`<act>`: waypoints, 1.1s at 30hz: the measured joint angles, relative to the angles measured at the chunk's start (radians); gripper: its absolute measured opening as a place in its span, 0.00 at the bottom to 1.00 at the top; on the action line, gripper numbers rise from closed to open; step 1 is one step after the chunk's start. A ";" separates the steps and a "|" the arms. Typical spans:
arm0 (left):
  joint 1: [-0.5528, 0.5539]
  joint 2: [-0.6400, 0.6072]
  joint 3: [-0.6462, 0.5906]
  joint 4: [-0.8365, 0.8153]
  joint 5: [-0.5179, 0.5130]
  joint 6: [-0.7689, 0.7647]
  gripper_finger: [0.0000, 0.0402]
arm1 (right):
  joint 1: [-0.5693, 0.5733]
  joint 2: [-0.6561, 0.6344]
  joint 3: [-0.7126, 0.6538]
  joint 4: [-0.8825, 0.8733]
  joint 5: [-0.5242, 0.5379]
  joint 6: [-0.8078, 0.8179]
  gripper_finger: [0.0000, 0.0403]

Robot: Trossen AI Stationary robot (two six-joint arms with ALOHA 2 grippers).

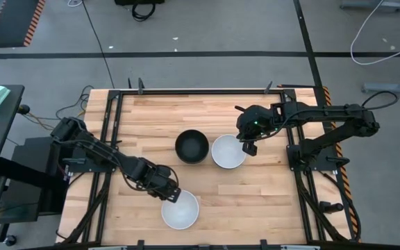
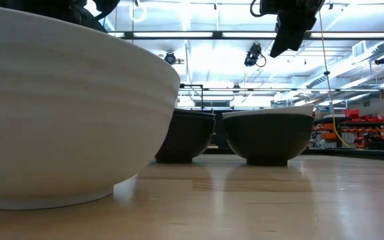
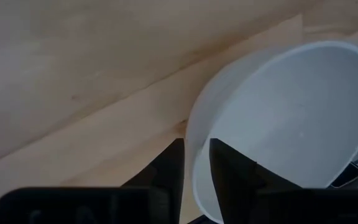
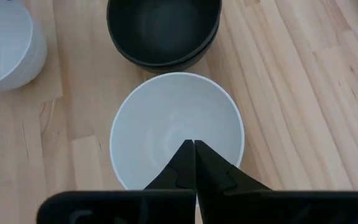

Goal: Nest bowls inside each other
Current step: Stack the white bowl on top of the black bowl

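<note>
Left gripper [image 1: 172, 196] straddles the rim of the near white bowl [image 1: 180, 210] at its 10 o'clock edge, one finger inside, one outside; likely to grip it for lifting. Bowl holds nothing. Right gripper [image 1: 248, 147], fingers pressed together, hovers over the 3 o'clock rim of the centre white bowl [image 1: 228, 152], also unfilled. Black bowl [image 1: 192, 146], apparently a nested stack, touches it at 9 o'clock.

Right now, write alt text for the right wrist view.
The right gripper, fingers shut and empty, hovers above a white bowl on the wooden table. Past it sits a stack of black bowls; another white bowl shows at the edge.
</note>
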 joint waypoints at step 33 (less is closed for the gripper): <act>0.021 0.163 0.000 0.071 0.020 0.021 0.09 | 0.000 0.000 0.000 -0.003 -0.001 -0.008 0.01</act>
